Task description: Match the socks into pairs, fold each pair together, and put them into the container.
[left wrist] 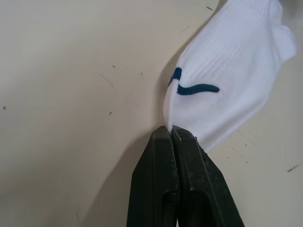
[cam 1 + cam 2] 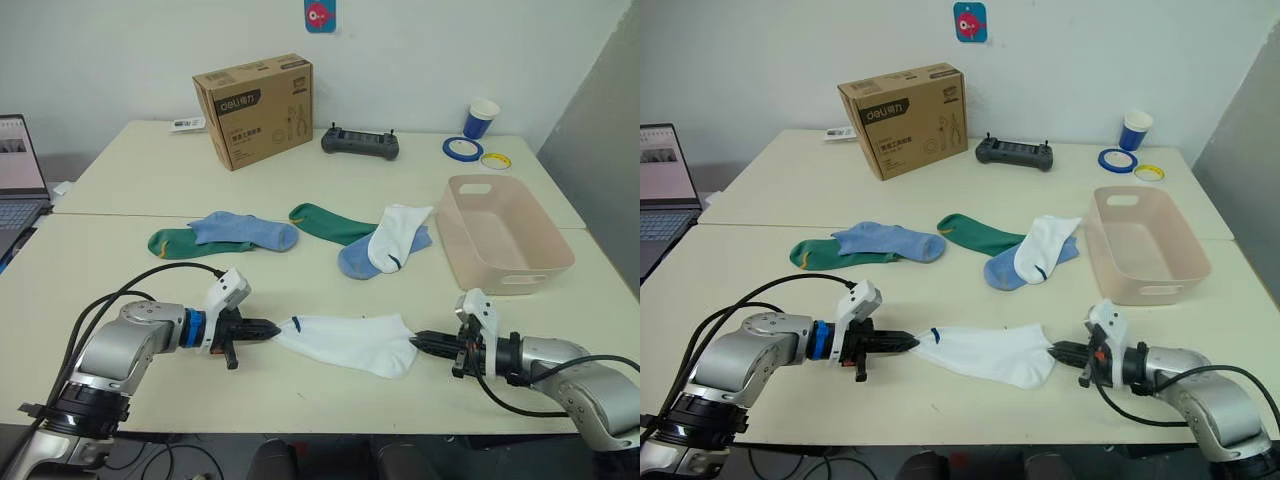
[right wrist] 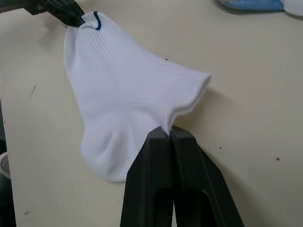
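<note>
Where cream table (image 2: pixel 300 190) meets white wall (image 2: pixel 120 50)

The brown cardboard box (image 2: pixel 255 108) at the back of the table bears the brand "deli" on its front; its smaller print is unreadable.

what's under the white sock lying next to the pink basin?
That white sock lies across a light blue sock, covering its middle; blue pokes out on both sides. A green sock runs in beside them; its far end is hidden.
</note>
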### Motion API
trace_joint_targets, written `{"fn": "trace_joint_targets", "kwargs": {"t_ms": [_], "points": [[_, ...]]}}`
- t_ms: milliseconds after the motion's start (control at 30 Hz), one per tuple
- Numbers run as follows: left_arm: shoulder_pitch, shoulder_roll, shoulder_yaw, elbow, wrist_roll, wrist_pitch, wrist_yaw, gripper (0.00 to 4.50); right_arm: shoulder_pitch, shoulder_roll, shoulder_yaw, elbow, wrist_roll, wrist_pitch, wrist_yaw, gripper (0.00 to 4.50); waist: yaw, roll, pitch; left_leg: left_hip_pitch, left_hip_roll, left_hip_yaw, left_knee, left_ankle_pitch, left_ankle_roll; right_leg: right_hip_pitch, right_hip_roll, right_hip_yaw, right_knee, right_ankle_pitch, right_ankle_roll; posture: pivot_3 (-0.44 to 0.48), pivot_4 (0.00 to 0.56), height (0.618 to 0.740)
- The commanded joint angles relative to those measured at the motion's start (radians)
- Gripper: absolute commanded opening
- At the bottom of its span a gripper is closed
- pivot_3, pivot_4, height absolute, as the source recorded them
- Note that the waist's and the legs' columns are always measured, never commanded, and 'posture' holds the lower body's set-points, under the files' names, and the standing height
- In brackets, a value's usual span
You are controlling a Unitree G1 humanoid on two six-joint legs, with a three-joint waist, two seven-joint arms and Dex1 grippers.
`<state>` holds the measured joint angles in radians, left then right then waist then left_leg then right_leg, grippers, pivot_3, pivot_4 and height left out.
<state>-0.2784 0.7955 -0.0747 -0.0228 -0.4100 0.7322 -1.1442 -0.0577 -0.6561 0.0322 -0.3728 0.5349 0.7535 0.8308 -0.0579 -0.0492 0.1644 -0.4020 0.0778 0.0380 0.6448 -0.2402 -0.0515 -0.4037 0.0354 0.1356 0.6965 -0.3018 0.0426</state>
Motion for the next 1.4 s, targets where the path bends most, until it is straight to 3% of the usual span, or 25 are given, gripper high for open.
{"fn": "trace_joint_targets", "kwargs": {"t_ms": [33,600,1133,1167,1267,1400], "points": [[0.014,0.024,0.037,-0.012,-0.007,0.005,0.015,0.00,-0.028,0.029,0.013,-0.024,0.034,0.032,-0.015,0.01,0.000,0.000,0.000,0.000,0.000,0.000,0.000,0.000,0.000,0.000,0.000,0.000,0.000,0.000,0.000,0.000,0.150,0.740],[0.042,0.067,0.084,-0.060,-0.053,0.065,0.043,0.00,-0.052,0.029,0.053,-0.003,-0.003,0.021,-0.007,0.01,-0.001,0.001,0.001,-0.002,0.001,-0.005,0.000,0.000,0.000,0.000,0.000,-0.007,0.000,-0.002,-0.003,0.000,0.150,0.740],[0.066,0.046,0.067,-0.094,-0.058,0.074,0.069,0.00,-0.054,0.008,0.057,0.014,-0.020,0.014,-0.011,0.01,0.000,0.001,0.001,-0.003,0.001,-0.006,0.000,0.000,0.000,0.000,0.000,-0.008,0.000,-0.002,-0.004,0.000,0.150,0.740],[0.068,0.047,0.067,-0.096,-0.060,0.073,0.069,0.00,-0.054,0.007,0.056,0.016,-0.024,0.009,-0.011,0.23,0.000,0.001,0.001,-0.003,0.001,-0.006,0.000,0.000,0.000,0.000,0.000,-0.008,0.000,-0.002,-0.004,0.000,0.150,0.740],[0.073,0.045,0.078,-0.094,-0.063,0.054,0.067,0.61,-0.054,0.001,0.031,0.011,-0.011,0.013,-0.004,1.00,0.000,0.001,0.001,-0.003,0.001,-0.006,0.000,0.000,0.000,0.000,0.000,-0.009,0.000,-0.002,-0.004,0.000,0.150,0.740],[0.057,0.063,0.099,-0.057,-0.059,0.027,0.057,1.87,-0.048,-0.024,-0.005,-0.018,0.013,0.015,0.013,2.46,0.000,0.001,0.001,-0.003,0.001,-0.006,0.000,0.000,0.000,0.000,0.000,-0.009,0.000,-0.002,-0.004,0.000,0.150,0.740]]}}
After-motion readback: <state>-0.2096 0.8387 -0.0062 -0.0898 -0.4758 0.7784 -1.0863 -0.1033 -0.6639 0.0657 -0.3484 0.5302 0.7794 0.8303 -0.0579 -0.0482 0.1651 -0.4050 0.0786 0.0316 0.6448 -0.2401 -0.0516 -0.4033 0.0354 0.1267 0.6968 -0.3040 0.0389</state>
